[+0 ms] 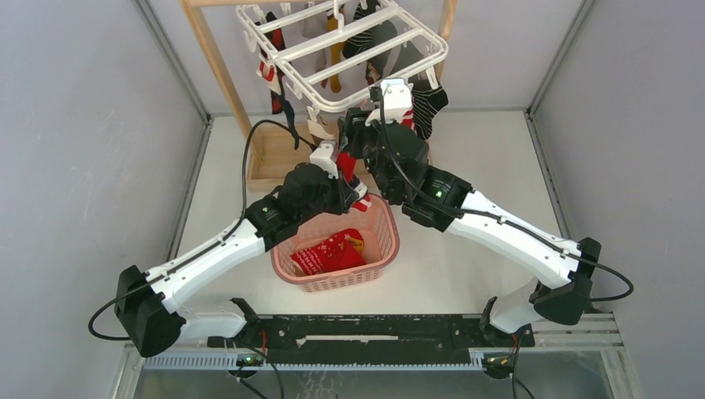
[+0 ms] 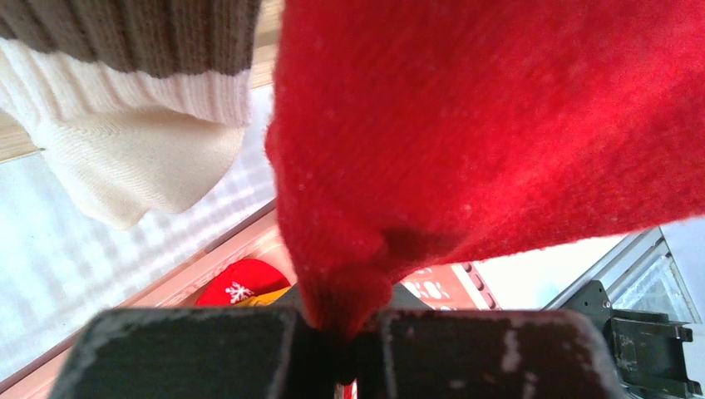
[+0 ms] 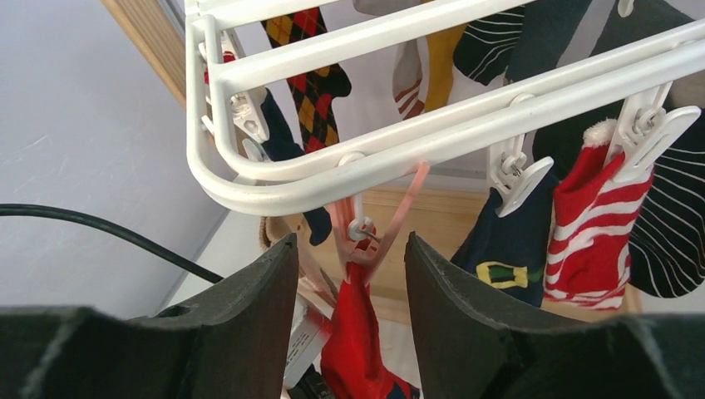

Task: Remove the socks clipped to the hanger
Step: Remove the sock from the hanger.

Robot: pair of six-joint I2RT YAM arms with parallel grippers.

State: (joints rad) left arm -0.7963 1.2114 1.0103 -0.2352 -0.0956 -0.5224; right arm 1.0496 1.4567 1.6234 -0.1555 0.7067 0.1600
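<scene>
Red knit sock (image 2: 499,125), fuzzy, is pinched by left fingers (image 2: 191,357); right fingers (image 3: 241,324) gape around a pink plastic clip (image 3: 370,237).

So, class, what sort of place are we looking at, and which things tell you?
Probably a robot lab cell staged as a laundry corner: two arms bolted to a table between plain grey walls, a white hanger clipped with socks, a pink basket below.

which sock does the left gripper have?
The red sock: left gripper pinches its lower end, and its clip sits inside the open right gripper. The red-white striped sock hangs free.
</scene>
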